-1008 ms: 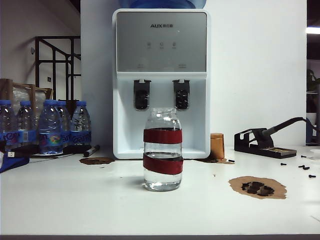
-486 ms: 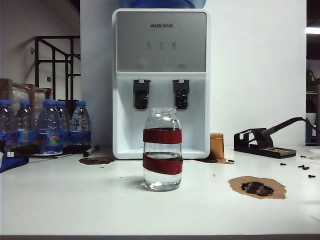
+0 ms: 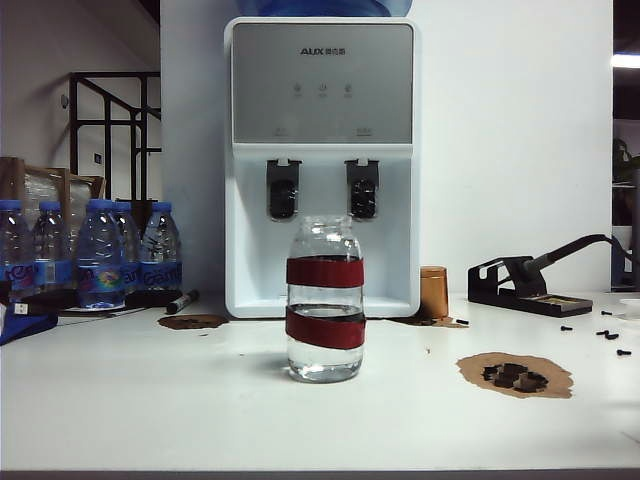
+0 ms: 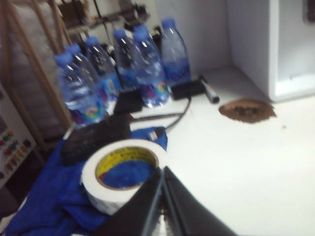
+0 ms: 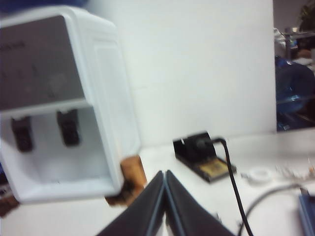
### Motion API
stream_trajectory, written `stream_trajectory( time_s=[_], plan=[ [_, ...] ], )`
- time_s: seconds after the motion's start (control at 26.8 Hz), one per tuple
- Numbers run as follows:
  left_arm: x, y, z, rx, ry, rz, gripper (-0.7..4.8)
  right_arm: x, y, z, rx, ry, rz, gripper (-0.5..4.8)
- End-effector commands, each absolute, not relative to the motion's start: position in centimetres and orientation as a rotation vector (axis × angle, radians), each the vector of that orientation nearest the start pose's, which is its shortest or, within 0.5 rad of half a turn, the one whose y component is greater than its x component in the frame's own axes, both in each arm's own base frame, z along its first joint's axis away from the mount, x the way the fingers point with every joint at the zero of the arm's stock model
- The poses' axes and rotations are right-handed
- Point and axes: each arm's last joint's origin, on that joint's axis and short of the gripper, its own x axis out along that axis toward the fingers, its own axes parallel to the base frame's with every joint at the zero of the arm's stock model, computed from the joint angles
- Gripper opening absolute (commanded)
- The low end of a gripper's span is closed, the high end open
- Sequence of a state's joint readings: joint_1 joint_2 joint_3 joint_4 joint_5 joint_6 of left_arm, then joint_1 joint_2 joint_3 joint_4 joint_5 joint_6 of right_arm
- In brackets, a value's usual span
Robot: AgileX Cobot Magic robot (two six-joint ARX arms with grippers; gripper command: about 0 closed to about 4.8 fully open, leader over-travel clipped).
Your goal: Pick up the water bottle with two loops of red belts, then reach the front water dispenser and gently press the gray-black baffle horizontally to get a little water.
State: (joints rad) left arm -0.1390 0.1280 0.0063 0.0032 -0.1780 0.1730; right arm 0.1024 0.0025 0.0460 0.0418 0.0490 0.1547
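Observation:
The water bottle (image 3: 325, 298), clear glass with two dark-red bands and some water in it, stands upright on the white table in front of the water dispenser (image 3: 322, 165). Two gray-black baffles (image 3: 283, 190) (image 3: 362, 189) hang under the dispenser's gray panel. Neither arm shows in the exterior view. My left gripper (image 4: 163, 172) is shut and empty, over the table's left side near a tape roll (image 4: 123, 172). My right gripper (image 5: 165, 174) is shut and empty, off to the right of the dispenser (image 5: 59, 105). The bottle is out of both wrist views.
Several blue-capped plastic bottles (image 3: 95, 255), a marker (image 3: 182, 300) and a blue cloth (image 4: 44, 206) lie at the left. A copper-coloured cup (image 3: 433, 292) stands right of the dispenser. A soldering stand (image 3: 515, 285), brown patches (image 3: 515, 374) and scattered screws (image 3: 610, 338) sit at the right.
In the exterior view nothing has visibly moved; the bottle stands in the same place and no arm enters the frame.

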Motion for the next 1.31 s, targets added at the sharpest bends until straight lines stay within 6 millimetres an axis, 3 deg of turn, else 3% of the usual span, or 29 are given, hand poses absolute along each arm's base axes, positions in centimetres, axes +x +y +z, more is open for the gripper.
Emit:
stream_trajectory(
  time_s=[0.04,0.45,1.31],
  plan=[
    [9.6,-0.8,15.4,0.197,0.114,0.027,-0.05,9.8,1.0,16.5,0.222,-0.016,0.094,-0.03],
    [9.6,0.4,15.1,0.198,0.155,0.146,-0.05,9.8,0.9,16.3,0.161,-0.001,0.058,-0.02],
    [9.6,0.4,15.2,0.198,0.152,0.148,-0.05,9.8,0.9,16.3,0.161,-0.001,0.066,-0.01]
  ],
)
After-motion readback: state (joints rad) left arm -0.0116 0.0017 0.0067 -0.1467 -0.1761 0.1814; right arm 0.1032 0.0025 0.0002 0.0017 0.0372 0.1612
